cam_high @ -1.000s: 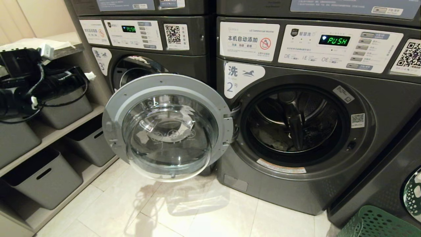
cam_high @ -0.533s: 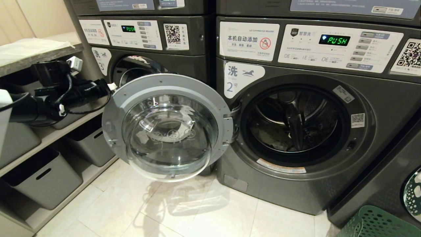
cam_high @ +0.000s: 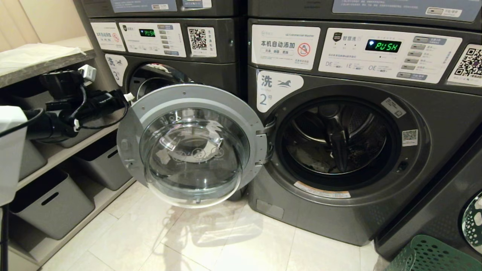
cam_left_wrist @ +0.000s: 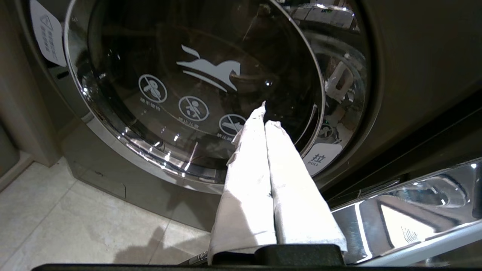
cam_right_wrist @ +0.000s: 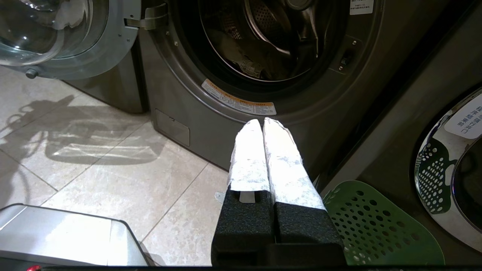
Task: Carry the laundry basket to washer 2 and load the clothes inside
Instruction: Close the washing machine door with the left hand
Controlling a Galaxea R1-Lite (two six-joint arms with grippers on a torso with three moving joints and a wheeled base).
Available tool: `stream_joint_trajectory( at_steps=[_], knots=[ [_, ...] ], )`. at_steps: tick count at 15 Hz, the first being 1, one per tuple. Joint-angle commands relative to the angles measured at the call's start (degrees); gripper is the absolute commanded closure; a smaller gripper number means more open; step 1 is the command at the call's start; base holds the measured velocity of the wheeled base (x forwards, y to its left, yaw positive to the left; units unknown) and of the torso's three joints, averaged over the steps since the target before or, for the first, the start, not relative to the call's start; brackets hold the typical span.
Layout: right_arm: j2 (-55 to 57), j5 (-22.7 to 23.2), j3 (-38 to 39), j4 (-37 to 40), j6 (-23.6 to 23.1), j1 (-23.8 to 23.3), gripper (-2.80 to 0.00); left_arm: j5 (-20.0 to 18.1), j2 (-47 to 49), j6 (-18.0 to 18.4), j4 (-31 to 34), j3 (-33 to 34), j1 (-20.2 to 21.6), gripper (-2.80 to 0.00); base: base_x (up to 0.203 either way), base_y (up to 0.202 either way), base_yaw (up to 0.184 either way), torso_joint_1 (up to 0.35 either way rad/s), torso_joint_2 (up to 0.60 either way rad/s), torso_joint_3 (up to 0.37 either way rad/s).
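Washer 2 (cam_high: 339, 143) stands with its round door (cam_high: 192, 145) swung fully open to the left and clothes (cam_right_wrist: 244, 64) already lying low in the drum. The left gripper (cam_left_wrist: 265, 122) has, over the last second, come down from shelf height and forward to the outer rim of that door; its taped fingers (cam_left_wrist: 248, 180) are pressed flat together, holding nothing. Beyond the fingertips in the left wrist view lies the closed glass door of the neighbouring washer (cam_left_wrist: 196, 90), and just beside the fingers runs the chrome edge of the open door. The right gripper (cam_right_wrist: 263, 122) hangs parked, fingers likewise shut and empty, its tips pointing at the lower front of washer 2. The green laundry basket (cam_right_wrist: 376, 229) sits on the floor just beside and below these fingers, at the washer's right corner; whether anything remains in it cannot be told, since only its perforated rim shows. The left arm's approach suggests loading is finished and the next step is pushing the door closed.
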State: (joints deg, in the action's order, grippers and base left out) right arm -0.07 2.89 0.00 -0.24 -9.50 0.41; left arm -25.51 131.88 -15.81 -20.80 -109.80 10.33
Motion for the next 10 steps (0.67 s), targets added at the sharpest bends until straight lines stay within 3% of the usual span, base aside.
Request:
stream_joint_trajectory(
  at_steps=[1,8,10],
  knots=[
    [0.07,0.01,-0.08,-0.04,-0.08,0.02,0.0,-0.24,1.27,-0.21,0.06,-0.59,-0.04,0.0,0.0,0.0,0.0,0.0,0.0,0.0],
    [0.07,0.09,-0.09,-0.02,-0.08,0.02,0.0,-0.63,0.07,-7.79,2.72,-0.5,-1.44,0.0,0.0,0.0,0.0,0.0,0.0,0.0],
    [0.07,0.07,-0.07,-0.02,-0.08,0.02,0.0,-3.22,-1.05,-10.36,5.59,-0.22,-1.79,0.0,0.0,0.0,0.0,0.0,0.0,0.0]
  ],
)
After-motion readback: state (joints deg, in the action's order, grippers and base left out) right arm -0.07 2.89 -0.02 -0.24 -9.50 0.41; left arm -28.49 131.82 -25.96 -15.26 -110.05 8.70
